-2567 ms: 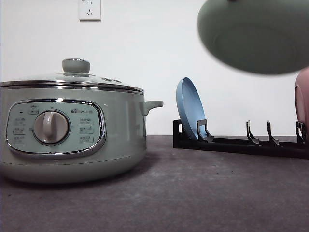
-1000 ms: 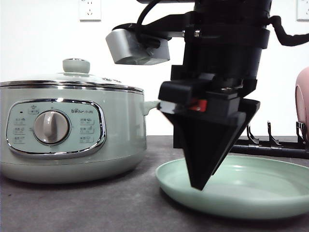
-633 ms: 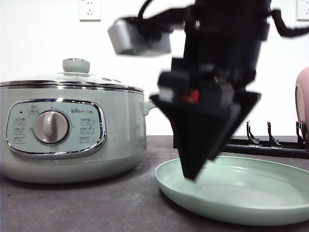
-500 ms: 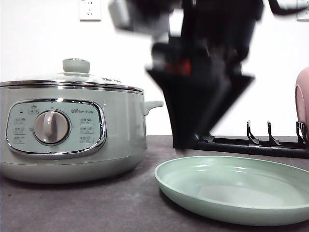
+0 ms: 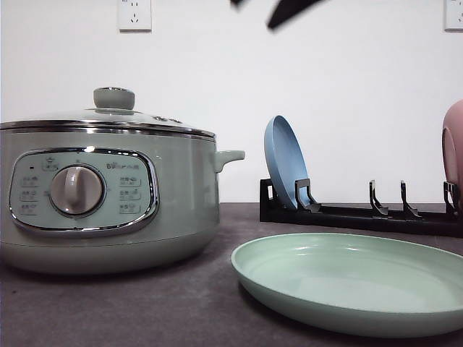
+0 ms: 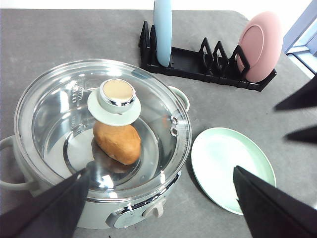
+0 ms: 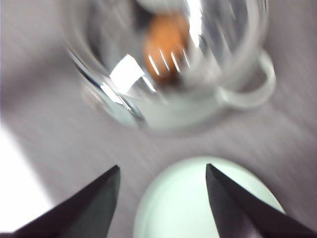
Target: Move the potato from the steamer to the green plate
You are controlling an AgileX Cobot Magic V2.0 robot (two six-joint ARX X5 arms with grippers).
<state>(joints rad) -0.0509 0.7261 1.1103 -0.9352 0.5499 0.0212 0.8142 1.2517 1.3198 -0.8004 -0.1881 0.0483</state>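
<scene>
Right gripper (image 7: 161, 198) has lifted off green plate (image 5: 354, 278), fingers apart | left gripper (image 6: 161, 208) spread, empty | potato (image 6: 117, 142) beneath it under steamer (image 6: 99, 148) lid, nearer left arm

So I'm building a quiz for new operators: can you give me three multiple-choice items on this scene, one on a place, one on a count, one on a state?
1. Where is the potato?
A. on the green plate
B. inside the steamer
C. on the rack

2. How many plates stand in the rack?
A. two
B. three
C. none

3. What state is the steamer in?
A. lid off
B. tipped over
C. lid on

Answers:
1 B: it shows through the glass lid.
2 A: the blue plate and the pink dish stand there; the green plate lies on the table.
3 C: the lid sits on the pot.
</scene>
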